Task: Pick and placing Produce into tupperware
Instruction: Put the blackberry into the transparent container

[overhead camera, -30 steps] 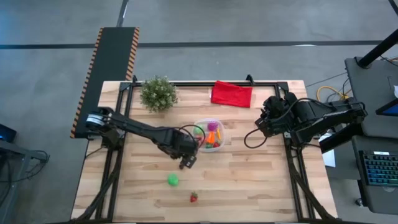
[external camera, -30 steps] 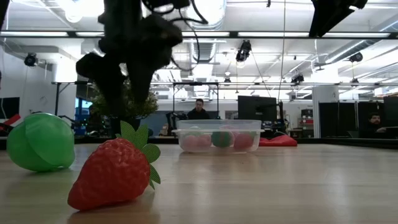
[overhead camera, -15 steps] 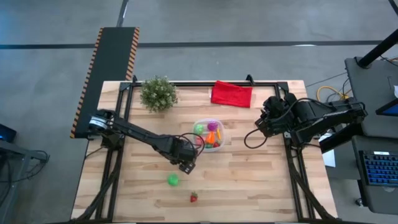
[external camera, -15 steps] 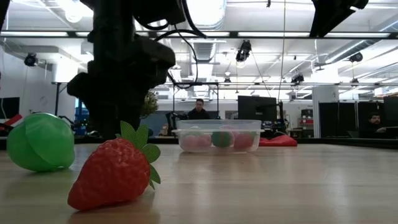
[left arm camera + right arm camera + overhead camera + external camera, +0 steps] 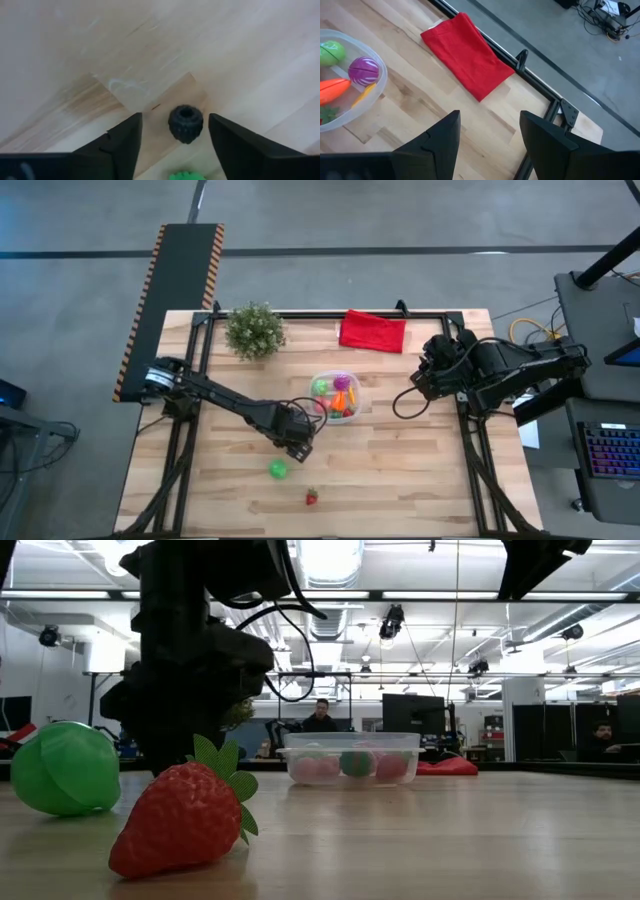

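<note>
We see the left gripper (image 5: 297, 448) low over the middle of the table (image 5: 420, 480), its fingers (image 5: 117, 145) apart with nothing between them but bare wood and a small dark knurled piece (image 5: 185, 123) lying there. The green ball (image 5: 278, 470) sits just beyond the gripper toward the near edge, apart from it, and the strawberry (image 5: 312, 498) lies a little farther on, close to that edge. In the low view the strawberry (image 5: 185, 815) stands in front of the dark arm and the ball (image 5: 62, 768) beside it.

The tub (image 5: 352, 392) is just beside the left gripper on its far side, holding green, purple, orange and red pieces; the right wrist view shows its rim (image 5: 379, 90) with a purple piece (image 5: 364, 70) and an orange one (image 5: 332, 90) inside.

The plant (image 5: 254, 330) and the red cloth (image 5: 373, 331) lie at the far edge, well apart from the arm. The right gripper (image 5: 432, 372) waits at the right edge, fingers (image 5: 440, 140) apart and empty.

Open wood runs from the strawberry to the right side.
</note>
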`<state>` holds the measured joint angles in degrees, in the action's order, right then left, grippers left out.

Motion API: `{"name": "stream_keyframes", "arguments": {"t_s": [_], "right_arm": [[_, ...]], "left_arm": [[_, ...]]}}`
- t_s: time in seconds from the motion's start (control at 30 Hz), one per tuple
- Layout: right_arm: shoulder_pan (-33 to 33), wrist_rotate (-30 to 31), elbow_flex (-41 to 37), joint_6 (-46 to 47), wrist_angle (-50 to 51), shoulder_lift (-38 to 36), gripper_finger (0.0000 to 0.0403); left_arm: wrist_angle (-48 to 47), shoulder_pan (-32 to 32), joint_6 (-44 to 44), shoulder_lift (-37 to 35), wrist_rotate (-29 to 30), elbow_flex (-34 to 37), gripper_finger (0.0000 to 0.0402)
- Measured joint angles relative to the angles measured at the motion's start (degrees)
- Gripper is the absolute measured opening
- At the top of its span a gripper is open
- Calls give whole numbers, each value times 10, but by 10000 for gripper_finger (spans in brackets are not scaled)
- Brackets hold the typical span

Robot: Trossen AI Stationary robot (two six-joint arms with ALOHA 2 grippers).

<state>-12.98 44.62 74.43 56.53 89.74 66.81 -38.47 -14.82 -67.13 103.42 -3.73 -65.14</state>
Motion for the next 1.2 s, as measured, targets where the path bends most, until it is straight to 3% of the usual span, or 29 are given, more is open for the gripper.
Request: {"name": "stream_keyframes", "arguments": {"t_s": [0.2,0.37,0.73,1.2], "right_arm": [[0,3,0,-2,0,0,199],[0,4,0,-2,1,0,199],[0,4,0,-2,2,0,199],[0,4,0,3,2,0,199]], "left_arm": [[6,0,0,0,10,0,146],[6,0,0,0,10,0,118],[6,-2,-16,0,-30,0,116],[21,-2,-12,2,-19,0,115]]}}
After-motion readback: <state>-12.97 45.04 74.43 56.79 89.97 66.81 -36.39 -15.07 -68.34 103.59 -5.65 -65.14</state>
